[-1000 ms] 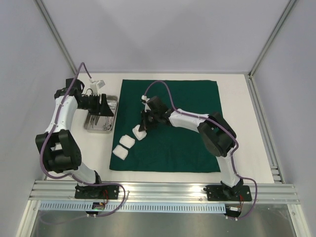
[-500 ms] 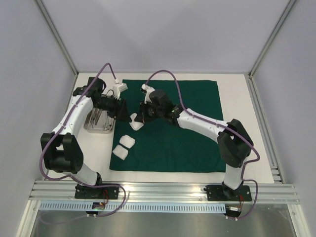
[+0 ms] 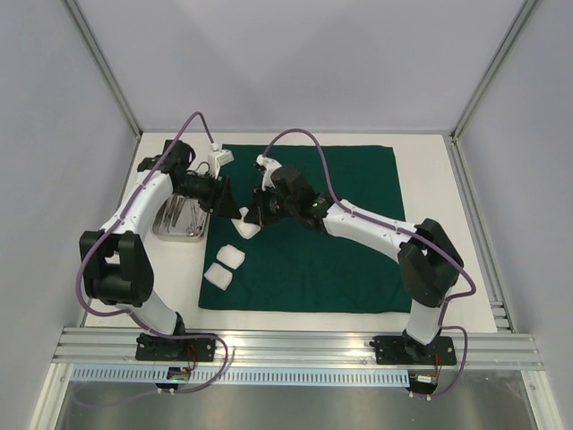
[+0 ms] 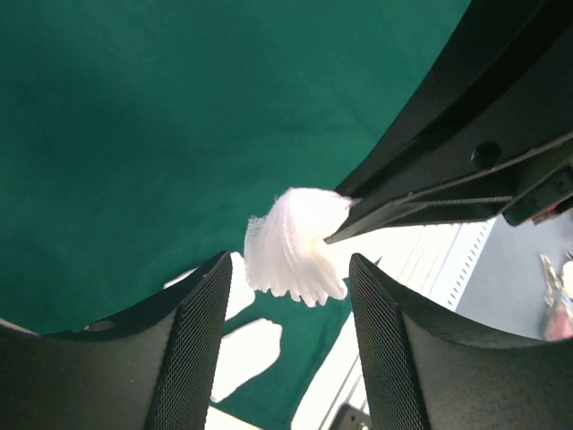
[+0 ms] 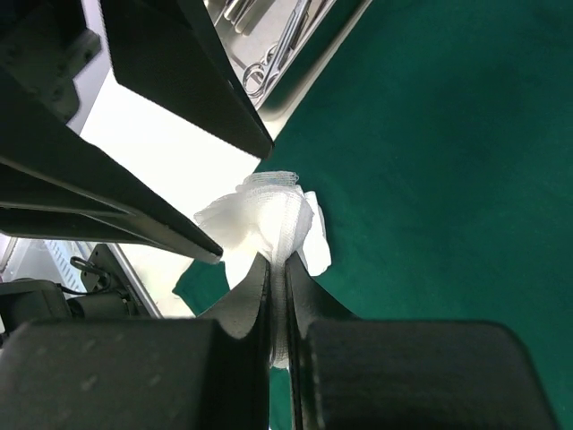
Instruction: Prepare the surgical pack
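The step in hand looks like a hand-over of one fluffy white gauze square (image 5: 264, 219) between the arms. It takes place above the left edge of the flat dark green cloth (image 3: 313, 242) that fills the centre of the top view. The right gripper (image 5: 278, 288) is clamped on the gauze, pinching its lower edge between closed fingers. The left gripper (image 4: 291, 262) has its jaws apart on either side of the gauze, not touching it. Two other white gauze squares (image 3: 231, 257) lie at the cloth's lower-left edge. The shiny steel tray (image 3: 172, 235) holding slim metal instruments (image 5: 269, 67) sits just left of the cloth. Next, I judge, the left jaws must close on the free part of the gauze before the right ones let go.
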Robot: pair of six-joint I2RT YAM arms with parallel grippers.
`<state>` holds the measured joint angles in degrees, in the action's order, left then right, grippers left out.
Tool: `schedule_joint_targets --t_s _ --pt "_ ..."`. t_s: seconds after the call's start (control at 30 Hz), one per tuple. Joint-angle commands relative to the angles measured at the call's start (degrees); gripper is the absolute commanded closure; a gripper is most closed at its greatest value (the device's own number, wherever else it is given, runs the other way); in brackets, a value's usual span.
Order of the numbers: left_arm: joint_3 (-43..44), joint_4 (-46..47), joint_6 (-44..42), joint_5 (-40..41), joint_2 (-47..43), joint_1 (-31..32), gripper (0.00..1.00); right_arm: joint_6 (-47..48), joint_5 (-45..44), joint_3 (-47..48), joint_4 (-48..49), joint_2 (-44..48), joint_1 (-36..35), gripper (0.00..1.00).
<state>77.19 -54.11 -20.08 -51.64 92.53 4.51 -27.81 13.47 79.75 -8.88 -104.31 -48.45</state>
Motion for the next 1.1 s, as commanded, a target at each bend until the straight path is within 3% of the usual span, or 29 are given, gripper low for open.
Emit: schedule_joint_targets --t_s 0.0,0.27,0.37,0.53,0.57,0.6,0.63,0.67,0.73,0.77,0.83,0.93,1.07 --pt "1.47 -4.68 -6.54 -5.13 0.54 0.32 0.37 1.53 -1.52 -0.38 2.74 3.59 -0.07 0.99" --pt "0.60 -5.22 -7.70 -6.37 2.47 0.41 0.42 1.53 -0.82 -0.47 3.70 3.76 0.02 1.00" --pt "0.42 -5.04 -7.44 -6.46 2.92 0.41 0.54 1.53 -0.38 -0.47 3.79 3.94 -0.07 0.99" --pt "0.68 -4.96 -7.26 -7.42 2.48 0.41 0.87 1.53 0.15 -0.73 3.79 3.85 -0.07 1.00" --pt "0.60 -5.04 -7.08 -7.77 2.22 0.41 0.99 1.53 0.32 -0.82 3.87 3.77 -0.07 0.99" --pt "0.68 -4.96 -6.91 -7.86 2.13 0.41 1.00 1.62 0.32 -0.82 3.79 3.68 0.02 0.99" --pt "0.77 -5.04 -6.82 -7.86 2.04 0.41 1.00 1.53 0.41 -0.73 3.61 3.59 0.02 0.97" --pt "0.95 -5.13 -6.38 -7.52 1.95 0.41 1.00 1.62 0.06 -0.73 3.18 3.50 0.02 0.81" --pt "1.47 -4.44 -4.98 -6.03 1.86 -0.20 1.00 1.36 -0.38 -0.73 2.65 3.59 0.11 0.59" --pt "1.65 -3.73 -2.36 -3.06 1.69 -0.82 1.00 1.27 -0.99 -0.91 2.38 3.76 0.28 0.53" --pt "1.83 -1.98 -0.59 0.29 1.77 -2.92 1.00 1.10 -1.52 -1.69 2.21 4.29 0.37 0.44" --pt "2.53 -1.53 2.06 0.40 2.91 -11.17 1.00 1.18 -2.05 -2.84 2.29 5.43 0.72 0.34" --pt "2.36 -3.02 1.01 0.92 4.14 -20.14 1.00 1.45 -2.84 -3.72 1.94 5.88 0.81 0.33"
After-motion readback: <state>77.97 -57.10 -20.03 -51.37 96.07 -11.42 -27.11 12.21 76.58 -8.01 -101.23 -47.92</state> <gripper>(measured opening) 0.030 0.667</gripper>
